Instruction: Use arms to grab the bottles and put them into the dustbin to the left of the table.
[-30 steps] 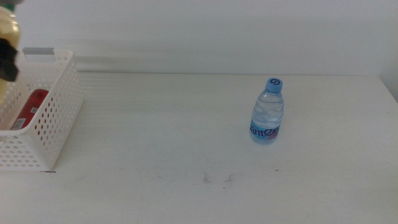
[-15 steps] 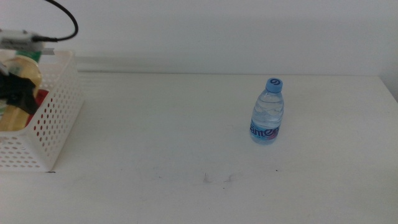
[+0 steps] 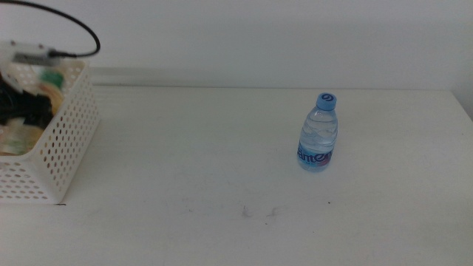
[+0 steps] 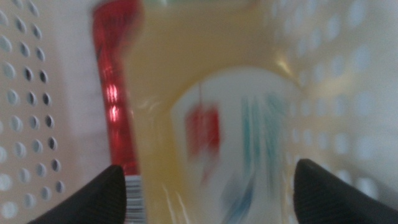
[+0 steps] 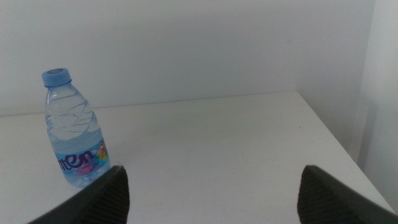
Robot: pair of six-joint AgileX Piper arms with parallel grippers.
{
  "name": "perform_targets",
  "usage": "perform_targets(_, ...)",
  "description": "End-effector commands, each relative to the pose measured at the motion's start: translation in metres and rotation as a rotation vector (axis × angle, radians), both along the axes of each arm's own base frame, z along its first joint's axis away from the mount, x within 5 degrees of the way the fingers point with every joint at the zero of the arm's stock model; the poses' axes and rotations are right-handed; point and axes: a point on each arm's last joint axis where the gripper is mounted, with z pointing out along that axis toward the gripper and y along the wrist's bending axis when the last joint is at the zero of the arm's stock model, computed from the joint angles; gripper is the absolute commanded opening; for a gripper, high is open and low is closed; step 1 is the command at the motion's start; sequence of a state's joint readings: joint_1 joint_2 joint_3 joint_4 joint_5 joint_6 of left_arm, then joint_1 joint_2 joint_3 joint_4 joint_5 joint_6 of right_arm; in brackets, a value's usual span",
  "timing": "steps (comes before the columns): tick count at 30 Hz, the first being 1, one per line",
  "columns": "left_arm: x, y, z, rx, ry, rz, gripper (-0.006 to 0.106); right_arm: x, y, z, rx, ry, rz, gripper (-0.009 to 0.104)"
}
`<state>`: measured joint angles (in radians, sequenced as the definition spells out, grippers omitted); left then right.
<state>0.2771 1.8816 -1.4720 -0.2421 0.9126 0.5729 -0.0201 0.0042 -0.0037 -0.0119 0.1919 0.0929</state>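
Tea bottle [image 4: 205, 124] down in the dustbin [image 3: 63, 140], water bottle [image 3: 318, 142] next up.

Left gripper [image 4: 208, 199] sits inside the basket with jaws spread wide, tea bottle lying loose between them beside the red can [image 4: 115, 93]. Water bottle stands upright, long axis vertical, on the surface [image 3: 222, 162] right of centre, well apart from the bin. Right gripper [image 5: 208, 193], jaws spread, faces it from near, so I'd guess that arm goes for it.

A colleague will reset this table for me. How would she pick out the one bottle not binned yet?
On the white table, look right of centre, far from the white basket at the left edge. The small clear water bottle stands upright there alone; its blue cap and blue label set it apart from the yellowish tea bottle in the basket.
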Motion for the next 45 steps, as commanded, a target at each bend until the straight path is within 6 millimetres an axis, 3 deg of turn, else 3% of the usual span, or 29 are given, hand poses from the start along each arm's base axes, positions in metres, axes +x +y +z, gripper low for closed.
perform_targets(1,-0.004,-0.002,0.027,-0.002,-0.079,0.019,0.094,0.000,0.000,0.000,-0.012,-0.008,-0.006,0.088)
perform_targets(5,-0.022,-0.010,0.066,-0.023,-0.149,0.019,0.094,0.000,0.000,0.000,-0.012,-0.008,-0.006,0.088)
perform_targets(11,-0.069,-0.043,0.148,-0.216,-0.371,0.003,0.094,0.000,0.000,0.000,-0.012,-0.008,-0.006,0.088)
perform_targets(15,-0.119,-0.083,0.203,-0.356,-0.529,-0.139,0.094,0.000,0.000,0.000,-0.012,-0.008,-0.006,0.088)
perform_targets(19,-0.177,-0.128,0.237,-0.408,-0.594,-0.392,0.094,0.000,0.000,0.000,-0.012,-0.008,-0.006,0.088)
perform_targets(24,-0.214,-0.165,0.246,-0.412,-0.586,-0.593,0.094,0.000,0.000,0.000,-0.012,-0.008,-0.006,0.088)
perform_targets(30,-0.222,-0.195,0.238,-0.416,-0.550,-0.714,0.094,0.000,0.000,0.000,-0.012,-0.008,-0.006,0.088)
perform_targets(45,-0.218,-0.200,0.231,-0.356,-0.544,-0.734,0.094,0.000,0.000,0.000,-0.012,-0.008,-0.006,0.088)
